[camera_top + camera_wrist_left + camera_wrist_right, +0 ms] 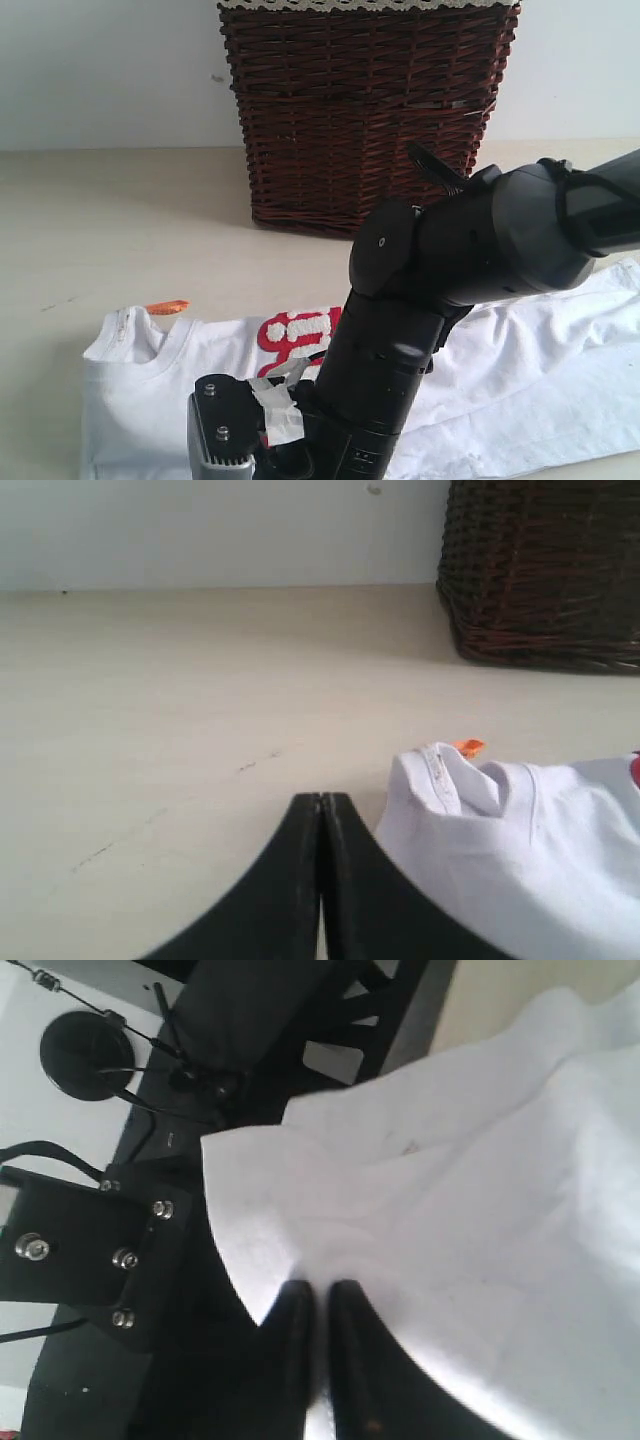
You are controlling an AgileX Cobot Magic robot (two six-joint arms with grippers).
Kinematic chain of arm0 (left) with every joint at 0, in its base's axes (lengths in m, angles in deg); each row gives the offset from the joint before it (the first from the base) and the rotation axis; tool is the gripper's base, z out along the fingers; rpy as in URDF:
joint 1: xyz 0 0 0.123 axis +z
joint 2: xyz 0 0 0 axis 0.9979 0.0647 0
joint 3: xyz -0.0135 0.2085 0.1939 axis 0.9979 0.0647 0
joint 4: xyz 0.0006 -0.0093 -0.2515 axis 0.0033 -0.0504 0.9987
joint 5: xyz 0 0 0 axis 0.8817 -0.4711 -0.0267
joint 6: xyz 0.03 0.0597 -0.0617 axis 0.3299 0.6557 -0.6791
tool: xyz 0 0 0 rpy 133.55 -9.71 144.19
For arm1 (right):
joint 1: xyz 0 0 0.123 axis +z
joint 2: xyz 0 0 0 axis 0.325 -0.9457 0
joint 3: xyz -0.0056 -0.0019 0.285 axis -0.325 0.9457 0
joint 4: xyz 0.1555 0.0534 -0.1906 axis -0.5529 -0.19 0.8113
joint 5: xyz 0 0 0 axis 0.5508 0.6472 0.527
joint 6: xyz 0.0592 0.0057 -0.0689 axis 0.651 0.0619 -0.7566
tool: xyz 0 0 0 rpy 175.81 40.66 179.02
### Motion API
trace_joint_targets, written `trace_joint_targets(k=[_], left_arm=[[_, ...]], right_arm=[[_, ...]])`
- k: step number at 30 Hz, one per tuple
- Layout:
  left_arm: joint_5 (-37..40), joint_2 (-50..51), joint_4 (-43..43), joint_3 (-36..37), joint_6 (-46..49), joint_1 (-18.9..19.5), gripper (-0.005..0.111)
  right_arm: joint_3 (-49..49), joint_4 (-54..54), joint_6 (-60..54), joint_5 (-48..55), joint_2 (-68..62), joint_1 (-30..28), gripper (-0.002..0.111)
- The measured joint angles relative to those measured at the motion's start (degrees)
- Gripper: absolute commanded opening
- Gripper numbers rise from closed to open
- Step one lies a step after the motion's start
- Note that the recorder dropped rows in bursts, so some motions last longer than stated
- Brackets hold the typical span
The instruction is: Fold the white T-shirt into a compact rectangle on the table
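White T-shirt point(520, 360) with red-and-white lettering; dark brown wicker basket point(365, 110)

basket point(365, 110): dark brown wicker, upright at far side of surface, against wall
basket trim point(365, 5): white lace along top rim
wall point(110, 70): plain, pale, behind basket
basket, left wrist view point(545, 570): corner only

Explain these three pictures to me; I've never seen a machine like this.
This is a two-armed robot folding laundry. The wide picture comes from a camera off the arms; the bulky black shape is the right arm reaching across a white T-shirt lying on a pale table, with a wicker basket behind. The other two pictures come from cameras on the wrists. The left gripper has its jaws shut on nothing, beside the collar. The right gripper pinches an edge of the shirt.
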Motion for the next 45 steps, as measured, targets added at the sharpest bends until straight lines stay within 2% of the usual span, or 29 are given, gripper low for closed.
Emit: trace_joint_targets(k=[4, 6, 8, 13, 15, 22, 27, 30, 32, 44, 45], left_arm=[[0.0, 0.0, 0.0, 0.0, 0.0, 0.0, 0.0], [0.0, 0.0, 0.0, 0.0, 0.0, 0.0, 0.0], [0.0, 0.0, 0.0, 0.0, 0.0, 0.0, 0.0], [0.0, 0.0, 0.0, 0.0, 0.0, 0.0, 0.0], [0.0, 0.0, 0.0, 0.0, 0.0, 0.0, 0.0], [0.0, 0.0, 0.0, 0.0, 0.0, 0.0, 0.0], [0.0, 0.0, 0.0, 0.0, 0.0, 0.0, 0.0], [0.0, 0.0, 0.0, 0.0, 0.0, 0.0, 0.0], [0.0, 0.0, 0.0, 0.0, 0.0, 0.0, 0.0], [0.0, 0.0, 0.0, 0.0, 0.0, 0.0, 0.0], [0.0, 0.0, 0.0, 0.0, 0.0, 0.0, 0.0]], right_arm=[[0.0, -0.4, -0.1, 2.1, -0.1, 0.0, 0.0], [0.0, -0.5, -0.5, 2.9, -0.1, 0.0, 0.004], [0.0, -0.5, -1.1, 3.2, -0.1, 0.0, 0.014], [0.0, -0.1, -1.5, -1.3, -0.1, 0.0, 0.054], [0.0, -0.1, -1.5, -2.4, -0.1, 0.0, 0.059], [0.0, -0.7, -3.1, -6.7, 4.6, 0.0, 0.059], [-4.1, 5.0, -4.6, -22.9, 9.4, 0.0, 0.059], [-8.5, 6.9, -4.0, -33.1, 7.2, -0.7, 0.059], [-11.5, 7.0, -2.7, -36.0, 4.1, -1.4, 0.059], [-25.0, 8.8, 1.0, -36.1, -14.4, -1.8, 0.059], [-25.7, 8.9, 1.0, -36.1, -15.4, -1.8, 0.052]])
